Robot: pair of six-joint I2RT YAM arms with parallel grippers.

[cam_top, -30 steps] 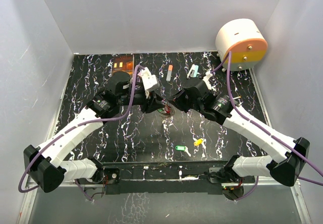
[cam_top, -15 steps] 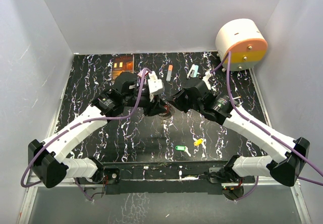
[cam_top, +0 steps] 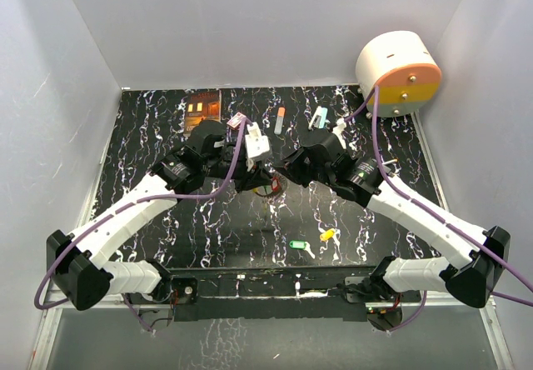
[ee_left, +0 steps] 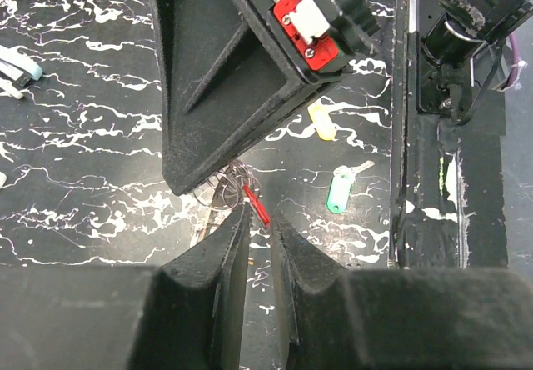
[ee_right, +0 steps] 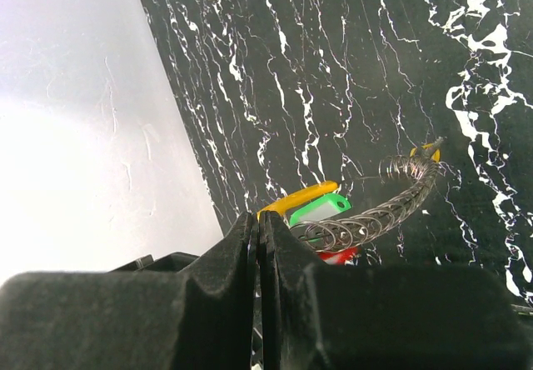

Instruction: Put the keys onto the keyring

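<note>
My right gripper is shut on the orange-yellow arc of the keyring and holds it above the table. Its silvery coil curves away, with a green key on it and a red key below. My left gripper meets the ring from the left. Its fingertips stand narrowly apart with the red key slanting across them. A second green key and a yellow key lie loose near the front edge; they also show in the left wrist view, green and yellow.
A cream and orange round device stands at the back right. A small card, an orange-capped marker and a teal item lie at the back of the black marbled table. White walls close in on three sides.
My left gripper has moved slightly down beside the keyring, and its wrist has turned. The right gripper has stayed in place with the ring. The loose keys have not moved.
</note>
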